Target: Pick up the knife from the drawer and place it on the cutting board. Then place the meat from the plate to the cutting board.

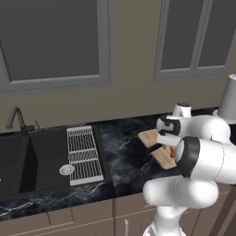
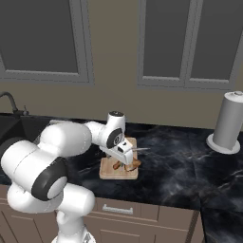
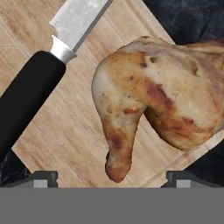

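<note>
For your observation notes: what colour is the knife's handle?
Black, clearest in the hand view: the knife lies on the cutting board.

Left base view: behind arm, left side, facing forward-down over counter [image 1: 124, 156], mid-distance. Right base view: behind arm, right side, same facing. Both share cutting board [image 2: 108, 170]. Hand view: close above board, looking down.

board: flat light-tan wooden cutting board [image 3: 74, 131], matt grain
knife: brushed-metal blade, smooth black handle [image 3: 30, 92] (plastic-looking)
desk: glossy black marbled stone desk [image 2: 180, 166]
</note>
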